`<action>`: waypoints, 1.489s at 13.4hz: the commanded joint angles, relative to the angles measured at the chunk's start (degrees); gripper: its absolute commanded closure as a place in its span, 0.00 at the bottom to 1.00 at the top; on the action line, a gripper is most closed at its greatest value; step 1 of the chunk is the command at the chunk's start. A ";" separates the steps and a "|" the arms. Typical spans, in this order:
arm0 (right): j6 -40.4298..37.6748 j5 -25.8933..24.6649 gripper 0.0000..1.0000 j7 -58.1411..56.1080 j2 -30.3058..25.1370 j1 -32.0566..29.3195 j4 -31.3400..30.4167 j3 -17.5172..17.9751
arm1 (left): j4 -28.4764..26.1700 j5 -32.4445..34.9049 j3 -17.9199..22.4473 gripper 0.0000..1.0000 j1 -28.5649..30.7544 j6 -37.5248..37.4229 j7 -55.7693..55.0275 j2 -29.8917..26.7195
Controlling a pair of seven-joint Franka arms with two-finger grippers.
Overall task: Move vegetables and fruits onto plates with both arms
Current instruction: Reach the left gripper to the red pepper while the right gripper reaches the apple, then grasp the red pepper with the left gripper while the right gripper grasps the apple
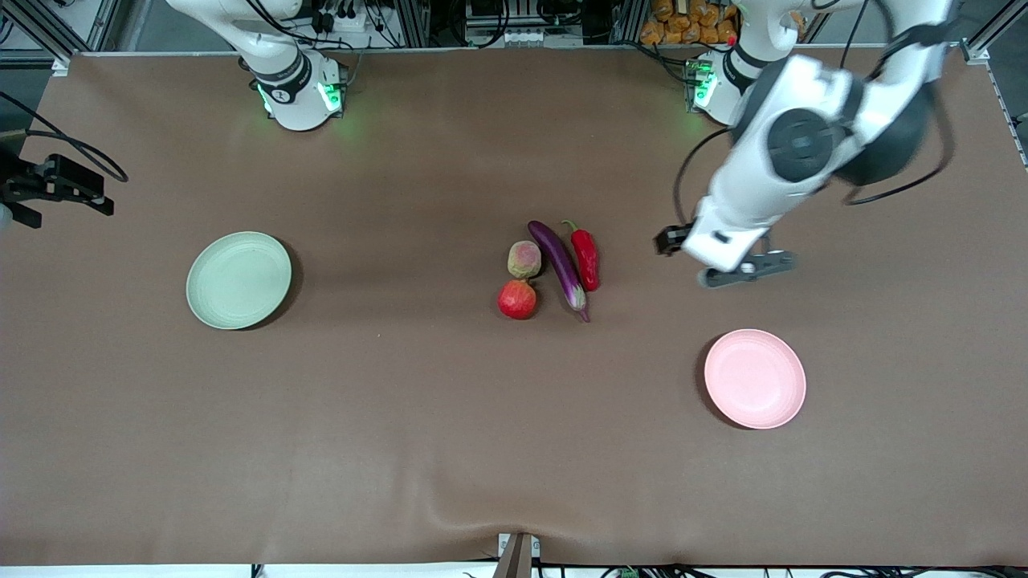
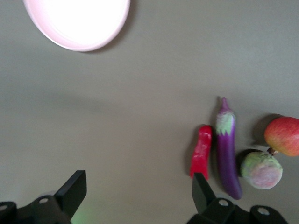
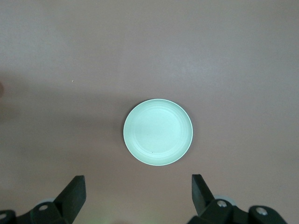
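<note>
The purple eggplant (image 1: 560, 265) lies mid-table with the red chili pepper (image 1: 586, 257) beside it. The peach-like fruit (image 1: 524, 259) and the red pomegranate-like fruit (image 1: 517, 299) lie on its other flank. My left gripper (image 1: 747, 271) is open and empty over bare table, between the chili and the pink plate (image 1: 755, 378). The left wrist view shows its open gripper (image 2: 140, 184), chili (image 2: 201, 151), eggplant (image 2: 227, 149), both fruits and pink plate (image 2: 77, 21). My right gripper (image 3: 138, 186) is open and empty, high over table beside the green plate (image 3: 158, 132), which is bare (image 1: 238, 280).
The brown table cover (image 1: 385, 417) has a raised wrinkle near the front edge. Both arm bases with green lights stand along the table's robot edge. A black part with cables (image 1: 56, 186) shows at the right arm's end of the table.
</note>
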 commanded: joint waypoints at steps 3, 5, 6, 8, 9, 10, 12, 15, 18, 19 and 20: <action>0.08 -0.05 0.00 -1.25 9.50 -1.04 1.76 0.90 | -8.15 1.91 0.11 0.00 -7.12 14.45 -15.19 4.41; 0.52 0.21 0.00 -1.33 13.82 -0.95 1.94 1.08 | -11.41 4.73 0.11 0.00 -9.68 21.04 -18.29 6.87; 2.26 0.47 0.00 -1.34 14.80 -0.34 1.86 1.16 | -12.56 5.69 0.11 0.00 -10.47 23.51 -19.87 7.93; 4.12 0.48 0.00 -0.55 16.03 2.98 1.68 1.17 | -13.01 6.75 0.11 0.00 -11.00 26.51 -21.46 10.39; 4.56 0.48 0.00 -0.37 16.47 4.57 1.51 1.16 | -13.09 6.84 0.20 0.00 -11.96 27.31 -21.90 11.01; 5.26 0.65 0.00 0.50 17.52 5.28 1.59 1.16 | -13.09 7.63 0.20 0.02 -12.32 27.40 -22.08 11.71; 7.20 3.53 0.00 4.18 17.97 6.51 1.42 1.25 | -13.09 9.39 0.20 0.10 -12.50 28.80 -23.83 13.38; 7.20 6.19 0.00 16.72 18.58 10.63 1.33 1.16 | -14.49 14.29 0.20 0.11 -13.55 33.28 -29.36 16.28; 7.11 6.19 0.00 28.68 19.46 15.29 0.19 1.16 | -14.94 17.04 0.11 0.27 -13.73 34.95 -32.62 17.95; 7.29 6.28 0.00 32.20 20.25 16.70 0.19 1.25 | -14.94 17.04 0.11 0.41 -13.73 36.53 -32.71 18.57; 7.90 6.63 0.00 35.81 20.86 18.72 0.19 1.25 | -14.94 17.04 0.11 0.69 -13.73 37.41 -32.80 19.01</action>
